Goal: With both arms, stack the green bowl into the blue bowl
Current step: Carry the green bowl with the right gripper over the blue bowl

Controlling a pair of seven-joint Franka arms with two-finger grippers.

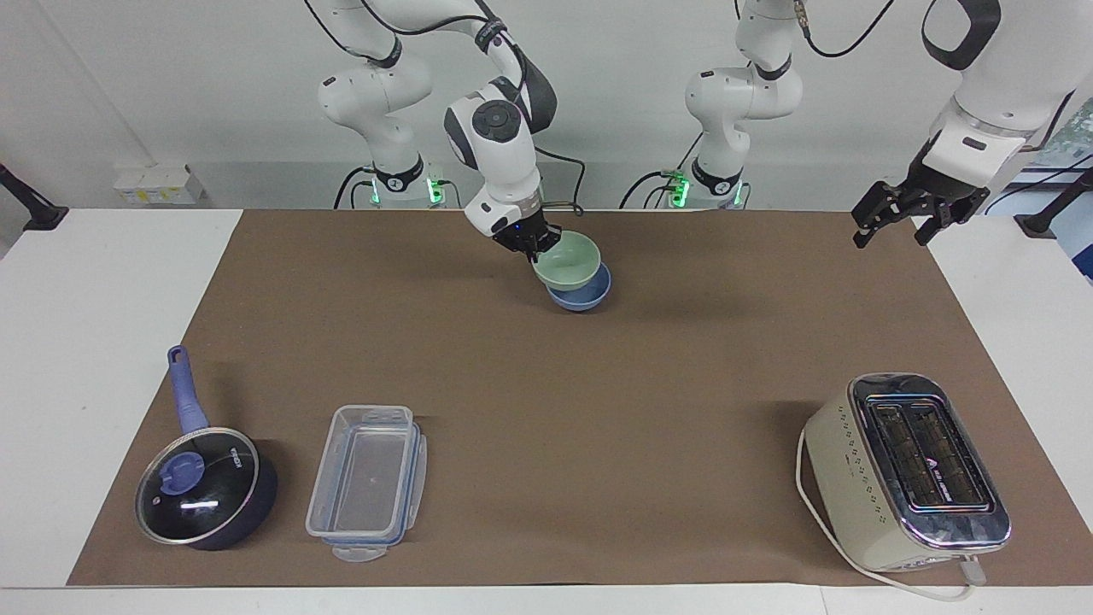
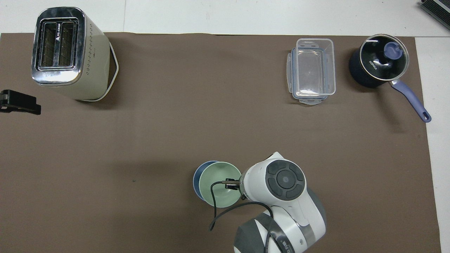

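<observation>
While the right pincer (image 1: 536, 248) grips the green bowl (image 1: 568, 260) by its rim just above the blue bowl (image 1: 587, 294), not quite centred, it should shift until the rims line up, then lower gently, as the open left pincer (image 1: 892, 224) waits over the tabletop's (image 1: 598, 410) edge.

Most of the small periwinkle-blue matte bowl (image 1: 584, 295) was covered by the pale mint-green matte bowl (image 1: 568, 259); overhead only a blue crescent (image 2: 196, 179) showed. The white right arm's wrist hid the green bowl's (image 2: 218, 182) rim where it was gripped. The black left gripper (image 2: 19, 106) was cut off by the overhead frame's edge.
</observation>
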